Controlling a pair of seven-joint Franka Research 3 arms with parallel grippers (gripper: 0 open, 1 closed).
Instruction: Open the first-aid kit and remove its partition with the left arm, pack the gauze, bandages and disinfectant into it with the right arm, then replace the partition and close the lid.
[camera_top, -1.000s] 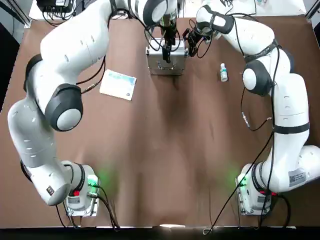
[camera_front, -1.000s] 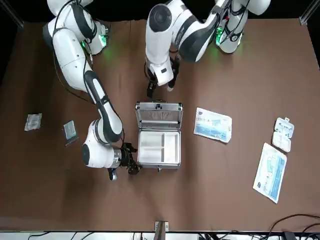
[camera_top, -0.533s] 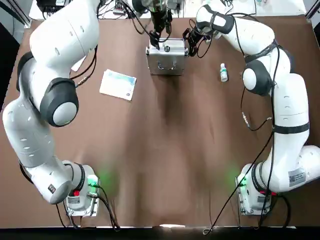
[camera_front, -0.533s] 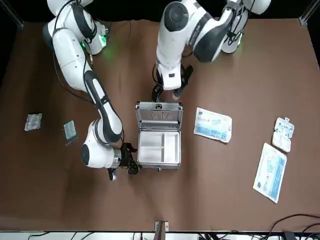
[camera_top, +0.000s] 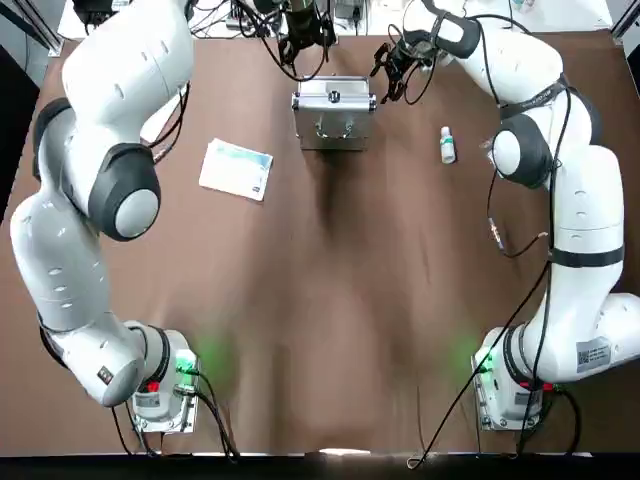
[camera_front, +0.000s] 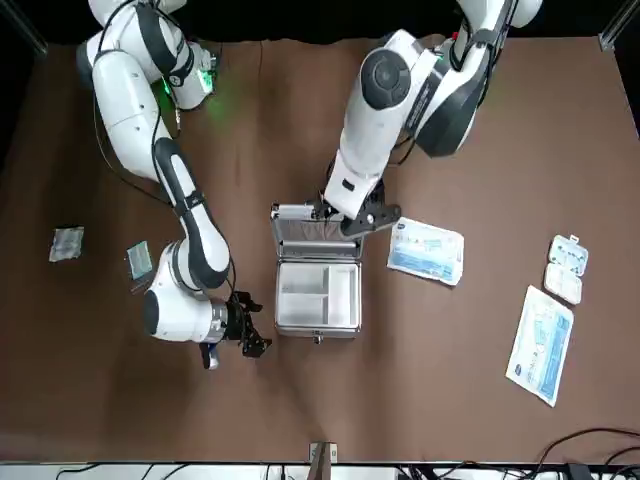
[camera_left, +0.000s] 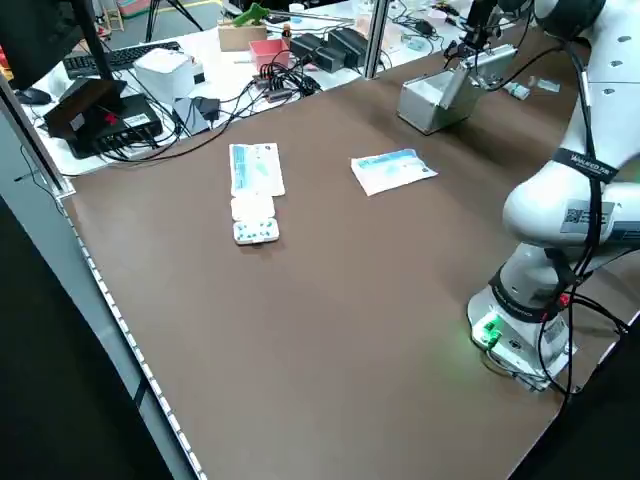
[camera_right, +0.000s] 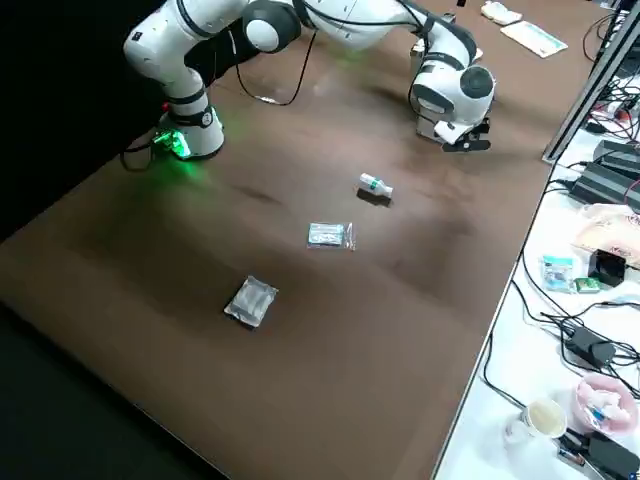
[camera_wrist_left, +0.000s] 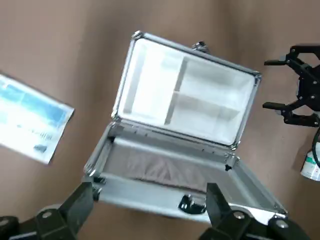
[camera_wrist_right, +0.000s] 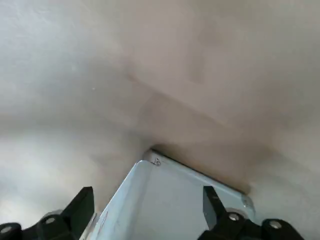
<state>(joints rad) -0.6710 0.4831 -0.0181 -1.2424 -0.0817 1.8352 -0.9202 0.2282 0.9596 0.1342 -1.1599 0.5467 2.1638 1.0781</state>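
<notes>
The silver first-aid kit (camera_front: 317, 300) stands open, its lid (camera_front: 312, 236) raised with the handle on its outer face (camera_top: 333, 97). The pale partition (camera_wrist_left: 186, 98) lies inside the case. My left gripper (camera_front: 350, 218) hovers open above the lid, holding nothing; its fingers (camera_wrist_left: 79, 201) straddle the case in the left wrist view. Just off the case's side, my right gripper (camera_front: 245, 335) is open and empty, with a case corner (camera_wrist_right: 159, 196) between its fingers. The disinfectant bottle (camera_top: 447, 145) stands on the right arm's side. Two clear packets (camera_front: 139, 260), (camera_front: 67, 243) lie beyond it.
A white-and-blue packet (camera_front: 425, 250) lies next to the case on the left arm's side. Farther out are a white blister box (camera_front: 567, 268) and a long pale packet (camera_front: 541, 343). Cables and boxes crowd the bench (camera_left: 150, 80) past the table's far edge.
My left gripper has travelled from behind the raised lid to over it, towards the case's inside. The right gripper has drawn a little away from the case's side.
</notes>
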